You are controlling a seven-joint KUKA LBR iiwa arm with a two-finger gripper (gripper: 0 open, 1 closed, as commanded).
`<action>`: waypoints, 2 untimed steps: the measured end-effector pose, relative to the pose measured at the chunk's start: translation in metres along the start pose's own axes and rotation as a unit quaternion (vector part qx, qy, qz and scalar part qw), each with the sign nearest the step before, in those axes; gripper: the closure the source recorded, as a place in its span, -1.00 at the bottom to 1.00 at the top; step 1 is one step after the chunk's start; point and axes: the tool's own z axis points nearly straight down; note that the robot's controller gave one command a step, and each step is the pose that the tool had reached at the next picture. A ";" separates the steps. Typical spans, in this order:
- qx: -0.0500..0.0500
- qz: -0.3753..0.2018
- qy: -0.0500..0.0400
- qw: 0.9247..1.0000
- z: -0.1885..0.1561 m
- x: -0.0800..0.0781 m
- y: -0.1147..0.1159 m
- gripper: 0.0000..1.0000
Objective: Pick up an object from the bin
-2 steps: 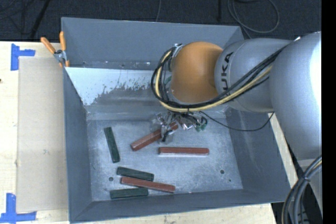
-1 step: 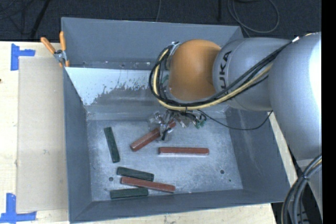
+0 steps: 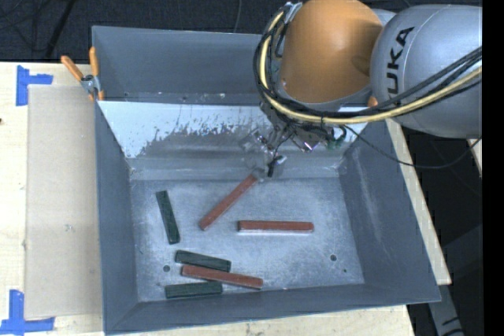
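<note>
Fingers (image 3: 272, 162) hang drawn narrow under the orange-capped wrist, and their tips meet the upper end of a long reddish-brown flat stick (image 3: 228, 201), which appears pinched between them. In the camera view this stick slants across the middle of the grey metal bin (image 3: 157, 75), its upper end close to the back wall and its lower end pointing toward the front left corner.

A second reddish-brown flat stick (image 3: 276, 227) lies level just beside it, toward the front right, apart from it. A dark green flat bar (image 3: 167, 216) lies nearer the left wall. Three more bars lie close together (image 3: 206, 274) along the front edge, well apart from the fingers.

The grip looks to sit at the very end of the stick, so the free end will likely droop and swing. To do this well, keep the pinch firm and lift straight up, letting the low end clear the floor before any sideways move. Watch for the stick twisting or slipping out.
</note>
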 end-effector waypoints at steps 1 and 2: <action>-0.003 0.001 0.004 1.000 0.005 0.002 0.000 -1.00; -0.004 -0.114 0.007 0.993 0.148 0.010 -0.009 -1.00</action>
